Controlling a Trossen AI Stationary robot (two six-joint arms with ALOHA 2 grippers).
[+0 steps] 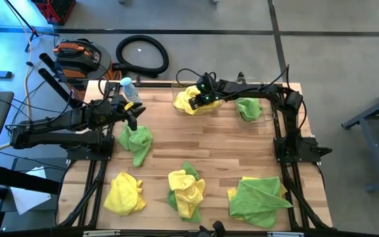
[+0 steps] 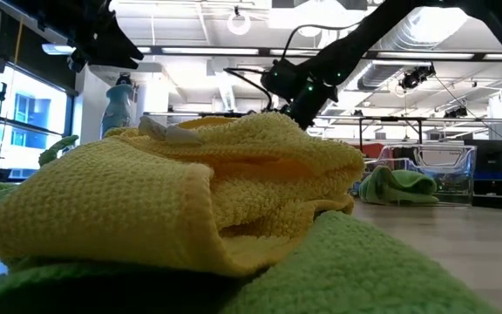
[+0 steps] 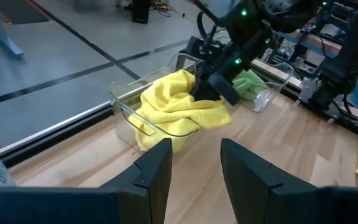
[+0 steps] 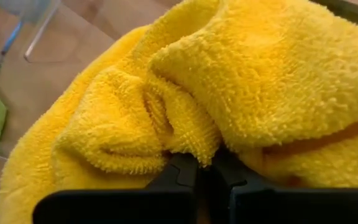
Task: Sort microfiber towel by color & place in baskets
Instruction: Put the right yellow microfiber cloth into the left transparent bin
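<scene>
A yellow microfiber towel (image 1: 191, 100) lies heaped in a clear basket (image 3: 124, 107) at the table's far edge and spills over its wall. My right gripper (image 3: 211, 87) is down on this towel, shut on it. A second clear basket (image 1: 264, 113) to the right holds a green towel (image 1: 249, 108). My left gripper (image 3: 195, 167) is open and hovers over bare wood left of the baskets, just beyond a loose green towel (image 1: 135, 141) that lies crumpled on the table. My right gripper pinches a bunched fold of the yellow towel (image 4: 188, 146) between its two fingers (image 4: 178, 175), coming from above and slanting down from the table's right. The towel is slack and rests in the basket, part of it draped over the wall (image 3: 194, 121).
Near the front edge lie a yellow towel (image 1: 125, 193), a mixed yellow and green pile (image 1: 186, 191) and a green towel over a yellow one (image 1: 258, 197). A water bottle with a blue cap (image 1: 129, 89) stands far left. Bare wood shows in the table's middle.
</scene>
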